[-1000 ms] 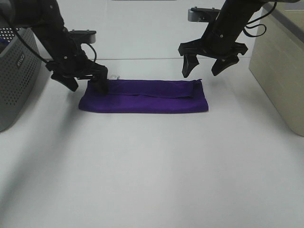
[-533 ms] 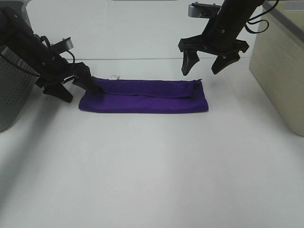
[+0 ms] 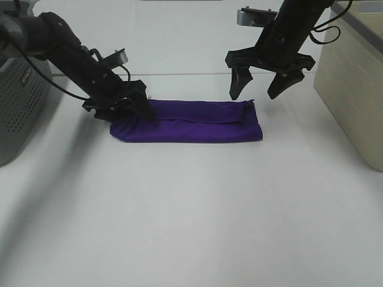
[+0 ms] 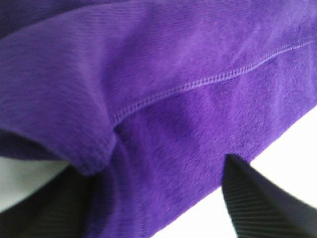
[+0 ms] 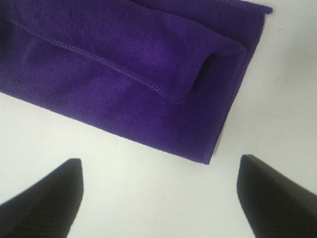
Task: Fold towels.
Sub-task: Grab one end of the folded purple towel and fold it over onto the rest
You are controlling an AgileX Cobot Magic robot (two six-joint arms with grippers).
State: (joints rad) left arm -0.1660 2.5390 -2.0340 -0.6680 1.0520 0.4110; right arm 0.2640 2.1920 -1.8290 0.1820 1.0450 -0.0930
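A purple towel (image 3: 191, 122), folded into a long strip, lies on the white table. My left gripper (image 3: 128, 107) is low at the towel's left end, jaws apart, with the bunched end between its fingers. In the left wrist view the towel (image 4: 173, 74) fills the frame and lies between the two fingers of the gripper (image 4: 153, 208). My right gripper (image 3: 258, 88) hangs open and empty above the towel's far right corner. The right wrist view shows the towel's folded right end (image 5: 124, 74) beyond the open gripper (image 5: 158, 198).
A grey perforated basket (image 3: 18, 101) stands at the left edge. A beige box (image 3: 353, 89) stands at the right edge. The white table (image 3: 191, 209) stretches in front of the towel.
My left gripper has swung back from the left onto the towel's left end and pushed that end a little to the right. The right gripper has barely moved.
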